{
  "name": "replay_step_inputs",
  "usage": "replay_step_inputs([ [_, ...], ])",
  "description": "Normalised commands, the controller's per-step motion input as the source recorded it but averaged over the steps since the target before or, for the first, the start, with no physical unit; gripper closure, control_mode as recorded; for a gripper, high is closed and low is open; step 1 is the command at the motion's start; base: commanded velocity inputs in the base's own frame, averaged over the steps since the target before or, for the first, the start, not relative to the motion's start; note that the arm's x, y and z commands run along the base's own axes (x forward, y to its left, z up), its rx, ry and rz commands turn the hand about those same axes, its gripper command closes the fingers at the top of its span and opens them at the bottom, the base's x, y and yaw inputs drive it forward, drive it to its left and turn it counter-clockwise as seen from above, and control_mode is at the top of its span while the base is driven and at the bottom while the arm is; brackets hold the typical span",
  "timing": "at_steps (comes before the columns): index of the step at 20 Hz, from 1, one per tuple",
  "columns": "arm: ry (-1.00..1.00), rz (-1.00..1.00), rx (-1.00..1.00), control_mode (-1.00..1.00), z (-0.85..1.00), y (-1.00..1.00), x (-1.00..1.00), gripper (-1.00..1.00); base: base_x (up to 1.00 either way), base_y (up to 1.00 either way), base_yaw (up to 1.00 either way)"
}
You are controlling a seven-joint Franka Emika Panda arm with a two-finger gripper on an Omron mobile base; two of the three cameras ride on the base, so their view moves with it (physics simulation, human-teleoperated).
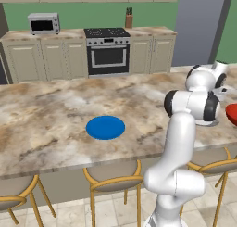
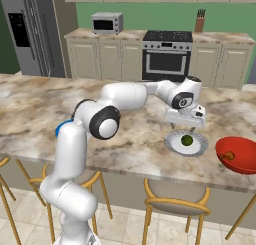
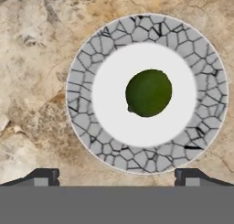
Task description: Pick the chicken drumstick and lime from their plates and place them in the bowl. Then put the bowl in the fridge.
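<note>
- Because the lime [image 3: 148,93] is round, smooth and probably light, in the hand view I judge it may roll; take it across its widest middle. It lies at the centre of the white plate [image 3: 109,104].
- In the right base view, the gripper [image 2: 186,123] hangs above that plate, jaws fully apart, holding nothing; the red bowl [image 2: 242,158] stands just beside the plate.
- In the left base view, the blue plate [image 1: 105,127] is well apart from it.
</note>
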Motion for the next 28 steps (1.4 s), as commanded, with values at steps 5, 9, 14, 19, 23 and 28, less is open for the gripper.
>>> replay_step_inputs([
  [5, -0.07, 0.14, 0.00, -1.00, -0.20, -0.09, 0.18, -1.00, 0.00, 0.00, 0.00],
  [9, -0.08, 0.07, 0.00, -1.00, -0.26, -0.04, 0.12, -1.00, 0.00, 0.00, 0.00],
  [14, -0.04, 0.05, 0.00, -1.00, -0.17, -0.14, 0.23, -1.00, 0.00, 0.00, 0.00],
  [19, 0.00, 0.01, 0.00, -1.00, -0.08, -0.10, 0.15, -1.00, 0.00, 0.00, 0.00],
  [23, 0.00, 0.00, 0.00, -1.00, -0.17, -0.08, 0.03, -1.00, 0.00, 0.00, 0.00],
  [28, 0.00, 0.00, 0.00, -1.00, -0.23, -0.09, 0.04, -1.00, 0.00, 0.00, 0.00],
])
